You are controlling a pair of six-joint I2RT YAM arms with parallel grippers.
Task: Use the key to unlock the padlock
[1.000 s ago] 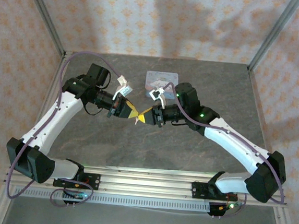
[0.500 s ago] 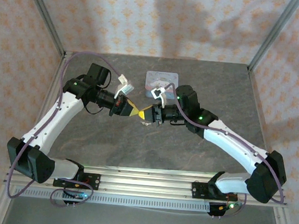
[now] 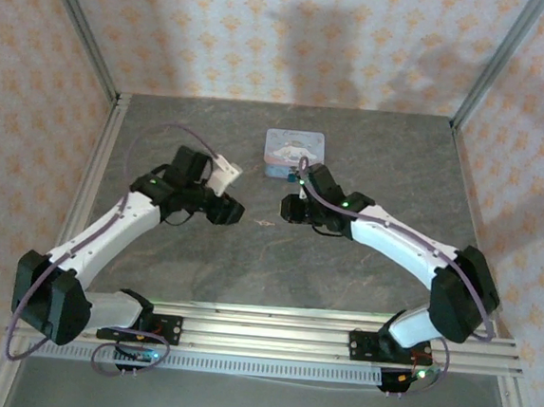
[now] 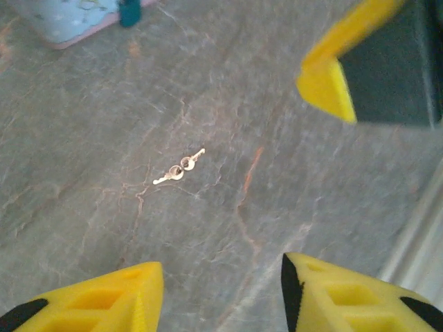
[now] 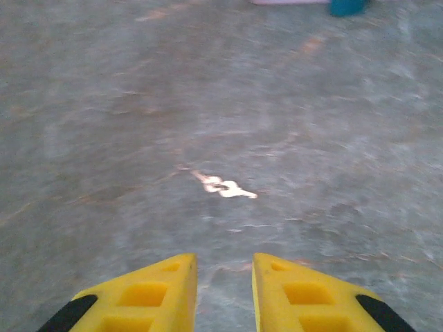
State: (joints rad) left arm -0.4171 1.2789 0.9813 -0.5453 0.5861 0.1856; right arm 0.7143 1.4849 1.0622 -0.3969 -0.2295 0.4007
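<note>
Though near, key (image 5: 223,185) ahead of right tool (image 5: 223,265)

Left arm (image 3: 107,232) and right arm (image 3: 397,245) angled inward, left jaws wide apart, right jaws slightly parted

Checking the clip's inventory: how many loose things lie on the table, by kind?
Tin: 1
Padlock: 1
Key set: 1
Total: 3
</note>
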